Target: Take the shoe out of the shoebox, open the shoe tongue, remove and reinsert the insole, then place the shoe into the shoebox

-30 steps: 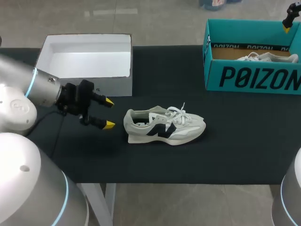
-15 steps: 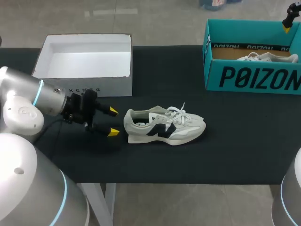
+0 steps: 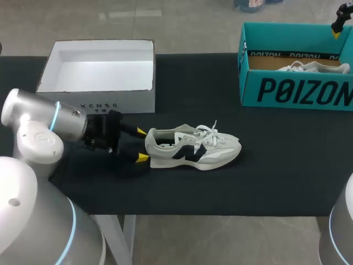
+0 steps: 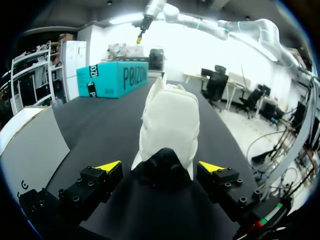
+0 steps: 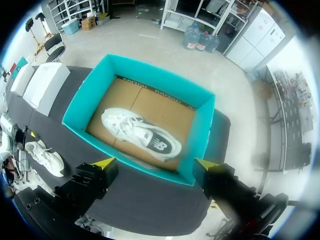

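On the black table [image 3: 276, 165], the white-and-grey mesh sneaker [image 3: 193, 147] lies heel toward nine o'clock. Left gripper [image 3: 142, 144] sits spread wide just off that heel; I'd centre it, slide deeper, then close gently.

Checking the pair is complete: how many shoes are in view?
2. One shoe lies on the black table, heel toward the open left gripper; a second shoe lies inside the teal shoebox. No others show.
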Motion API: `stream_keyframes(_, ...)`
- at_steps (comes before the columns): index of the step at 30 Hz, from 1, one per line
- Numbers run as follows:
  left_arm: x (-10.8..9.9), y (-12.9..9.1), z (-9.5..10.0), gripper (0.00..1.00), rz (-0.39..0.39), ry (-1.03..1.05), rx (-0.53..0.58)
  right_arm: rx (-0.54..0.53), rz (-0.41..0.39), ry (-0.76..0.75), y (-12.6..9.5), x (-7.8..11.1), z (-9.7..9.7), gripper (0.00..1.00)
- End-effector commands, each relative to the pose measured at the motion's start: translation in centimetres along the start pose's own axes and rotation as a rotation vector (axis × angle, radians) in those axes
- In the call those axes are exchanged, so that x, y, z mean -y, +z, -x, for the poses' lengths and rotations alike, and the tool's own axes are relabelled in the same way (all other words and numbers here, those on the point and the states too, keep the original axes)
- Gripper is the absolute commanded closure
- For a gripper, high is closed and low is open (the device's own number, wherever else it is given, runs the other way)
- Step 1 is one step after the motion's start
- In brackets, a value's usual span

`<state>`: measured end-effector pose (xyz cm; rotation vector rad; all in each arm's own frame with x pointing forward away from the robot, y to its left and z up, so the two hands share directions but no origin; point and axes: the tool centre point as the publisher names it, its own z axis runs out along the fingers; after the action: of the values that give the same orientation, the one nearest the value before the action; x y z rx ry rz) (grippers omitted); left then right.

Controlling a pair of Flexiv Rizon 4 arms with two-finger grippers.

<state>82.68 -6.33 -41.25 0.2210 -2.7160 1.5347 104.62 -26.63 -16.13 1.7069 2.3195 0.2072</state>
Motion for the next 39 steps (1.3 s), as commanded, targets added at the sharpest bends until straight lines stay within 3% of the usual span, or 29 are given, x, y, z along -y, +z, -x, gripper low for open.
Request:
stream_keyframes(1,0.0,0.7,0.2,0.00,-0.005,0.000,-0.013,0.001,0.000,0.001,0.0,0.0,0.0,0.00)
stream_keyframes(26,1.3,4.9,-0.3,0.00,-0.020,0.041,-0.045,0.001,0.000,0.001,0.0,0.0,0.0,0.00)
stream_keyframes(29,1.2,5.0,-0.4,0.24,0.003,0.045,-0.064,0.001,0.000,0.001,0.0,0.0,0.0,0.00)
stream_keyframes(31,0.9,5.0,-0.4,0.51,0.016,0.047,-0.071,0.001,0.000,0.001,0.0,0.0,0.0,0.00)
stream_keyframes(35,0.6,4.8,-0.2,0.69,0.027,0.047,-0.069,0.001,0.000,0.001,0.0,0.0,0.0,0.00)
stream_keyframes(36,0.6,4.7,-0.2,0.89,0.028,0.048,-0.067,0.001,0.000,0.001,0.0,0.0,0.0,0.00)
stream_keyframes(37,0.6,4.7,-0.2,0.99,0.029,0.049,-0.067,0.001,0.000,0.001,0.0,0.0,0.0,0.00)
stream_keyframes(39,0.8,4.6,-0.2,1.00,0.031,0.053,-0.065,0.001,0.000,0.001,0.0,0.0,0.0,0.00)
